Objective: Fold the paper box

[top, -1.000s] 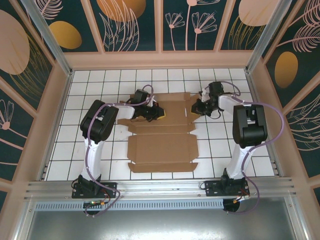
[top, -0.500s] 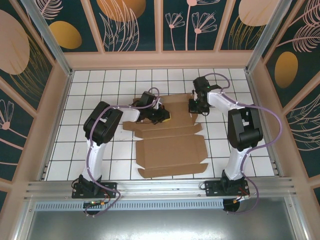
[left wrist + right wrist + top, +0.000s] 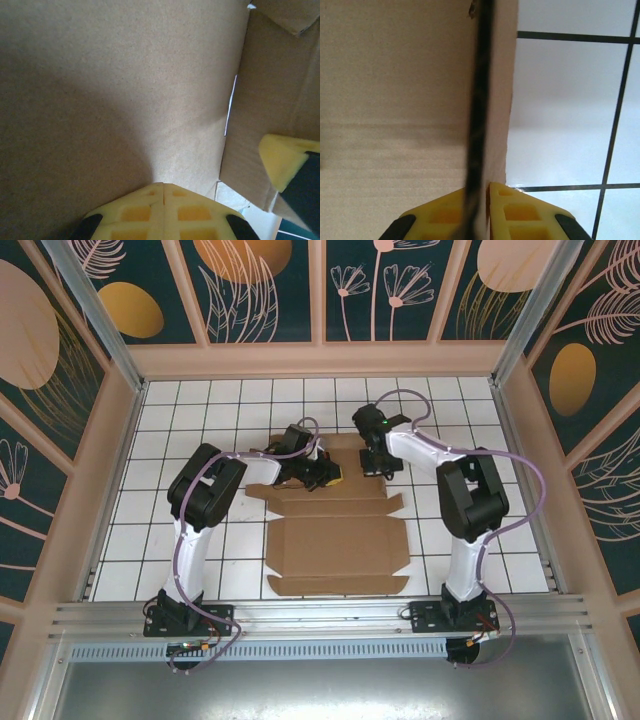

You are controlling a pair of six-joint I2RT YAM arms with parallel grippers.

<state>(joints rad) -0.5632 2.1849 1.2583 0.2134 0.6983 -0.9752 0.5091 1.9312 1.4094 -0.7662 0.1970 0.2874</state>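
The paper box [image 3: 335, 540] is a brown die-cut cardboard sheet lying mostly flat on the white tiled table [image 3: 200, 410]; its far panels are raised between the two grippers. My left gripper [image 3: 328, 476] is at the far left part of the sheet. Its yellow fingertips [image 3: 150, 197] are shut, with nothing between them, close against the cardboard [image 3: 100, 100]. My right gripper [image 3: 372, 462] is at the far right part. In the right wrist view the gripper [image 3: 487, 187] is shut on a thin upright edge of the paper box [image 3: 395, 100].
Low wooden walls [image 3: 115, 490] and a metal rail [image 3: 320, 615] at the near edge enclose the table. White tiles [image 3: 570, 100] lie right of the held flap. A yellow and black part [image 3: 290, 165] juts in at the lower right of the left wrist view.
My right gripper has turned almost in place at the far right of the sheet, holding the flap. The sheet has slid a little to the right. My left gripper has moved slightly right.
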